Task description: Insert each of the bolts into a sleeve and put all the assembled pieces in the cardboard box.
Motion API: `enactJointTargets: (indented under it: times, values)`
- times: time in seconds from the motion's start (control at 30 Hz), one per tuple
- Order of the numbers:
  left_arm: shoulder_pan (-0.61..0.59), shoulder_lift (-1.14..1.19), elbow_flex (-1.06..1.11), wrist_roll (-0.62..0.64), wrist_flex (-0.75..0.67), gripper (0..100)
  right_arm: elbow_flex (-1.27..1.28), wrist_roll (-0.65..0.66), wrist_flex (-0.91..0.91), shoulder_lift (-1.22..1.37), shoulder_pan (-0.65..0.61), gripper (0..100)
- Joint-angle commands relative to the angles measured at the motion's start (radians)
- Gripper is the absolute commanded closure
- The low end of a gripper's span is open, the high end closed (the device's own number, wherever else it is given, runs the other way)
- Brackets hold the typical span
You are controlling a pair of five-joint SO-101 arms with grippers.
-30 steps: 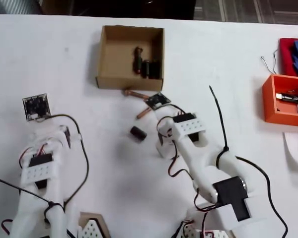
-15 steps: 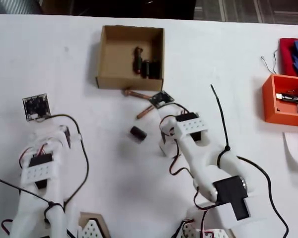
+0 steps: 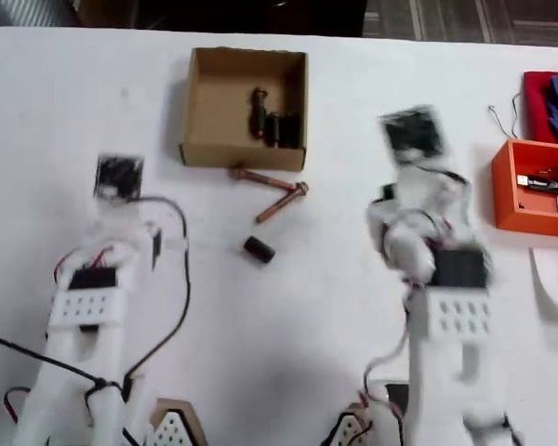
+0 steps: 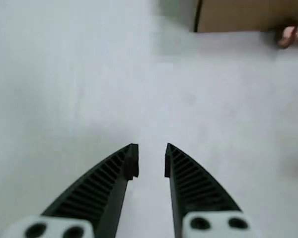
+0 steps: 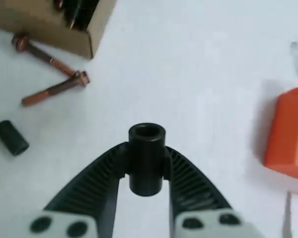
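My right gripper [image 5: 146, 167] is clamped on a black sleeve [image 5: 147, 141]. My left gripper [image 4: 149, 161] stands slightly apart over bare worktop [image 4: 64, 89]. In the high view the cardboard box [image 3: 242, 154] sits upper middle. Just below it lie a copper bolt [image 3: 260, 177], a second bolt [image 3: 281, 203] and a loose sleeve [image 3: 259, 249]. An orange tray [image 3: 525, 212] sits at the right edge.

Matt plastic, cardboard and coppery metal on a smooth white bench [image 3: 260, 316].
The brown cardboard box [image 3: 242, 155] looks matt and papery. The two copper-coloured bolts [image 5: 54, 90] are dull-sheened metal with threaded shafts. The black cylindrical sleeve [image 5: 147, 148] is smooth and matt. The right gripper [image 5: 147, 166] is ribbed black plastic on white plastic.
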Motion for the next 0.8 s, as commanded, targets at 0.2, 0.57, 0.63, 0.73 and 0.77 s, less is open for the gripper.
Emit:
enactJointTargets:
  times: [0.2, 0.57, 0.63, 0.73, 0.77]
  values:
    - [0.267, 0.473, -0.661, -0.081, 0.348, 89, -0.020, -0.292, -0.045, -0.142, 0.191, 97.9]
    - [0.408, 1.042, -1.328, 0.132, 0.532, 83, 0.249, -0.299, -0.234, -0.147, 0.213, 97.9]
    - [0.436, 1.119, -1.411, 0.101, 0.566, 83, 0.262, -0.296, -0.248, -0.150, 0.214, 97.9]
    - [0.471, 1.217, -1.527, 0.095, 0.634, 83, 0.264, -0.298, -0.245, -0.151, 0.214, 97.9]
    - [0.482, 1.247, -1.563, 0.095, 0.651, 83, 0.264, -0.298, -0.245, -0.151, 0.214, 97.9]
